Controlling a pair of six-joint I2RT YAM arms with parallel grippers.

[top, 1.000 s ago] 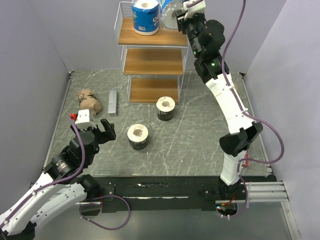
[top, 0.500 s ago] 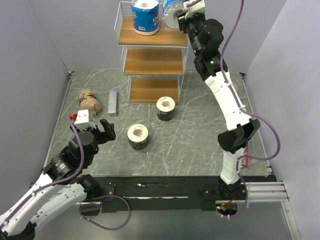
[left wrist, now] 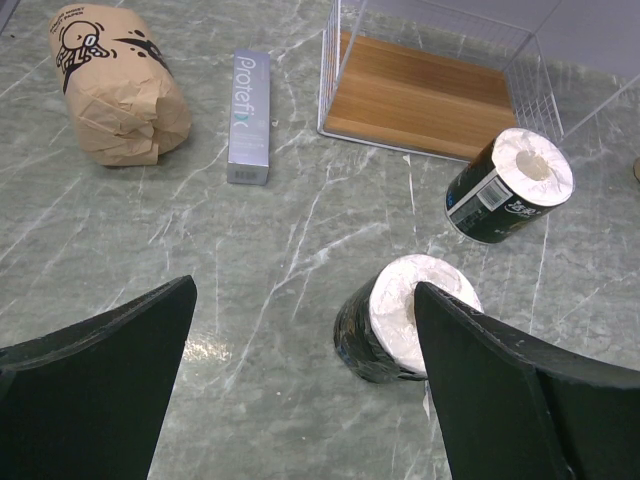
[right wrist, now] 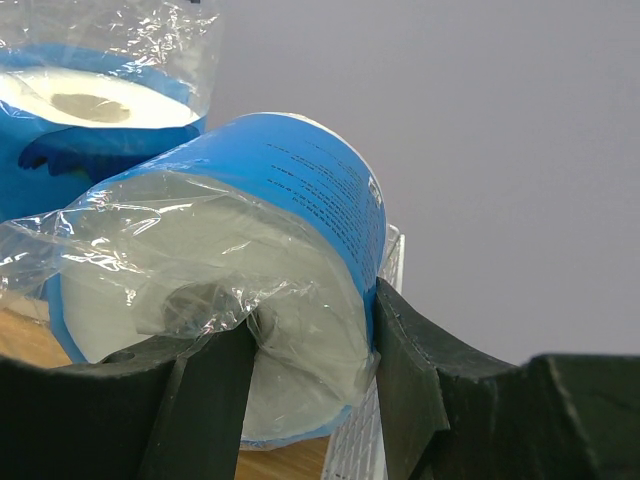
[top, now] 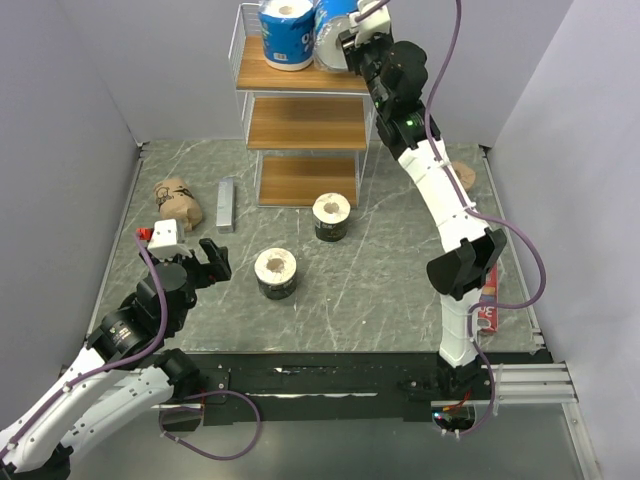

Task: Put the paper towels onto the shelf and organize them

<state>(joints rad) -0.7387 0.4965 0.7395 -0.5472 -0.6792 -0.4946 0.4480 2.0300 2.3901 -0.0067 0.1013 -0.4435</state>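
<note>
Shelf, 3 tiers: top tier carries 1 upright blue-and-white roll. The 2nd blue-and-white roll is tilted just beside it over the top board, clamped by the right gripper, with 1 finger at the centre hole and 1 on the outer wrapper. On the table: near black roll, far black roll before the bottom tier, left kraft roll, right kraft roll and grey bar. Left gripper is spread wide and holds nothing, near the near black roll.

The fingers grip one blue-wrapped roll beside a second roll.
</note>
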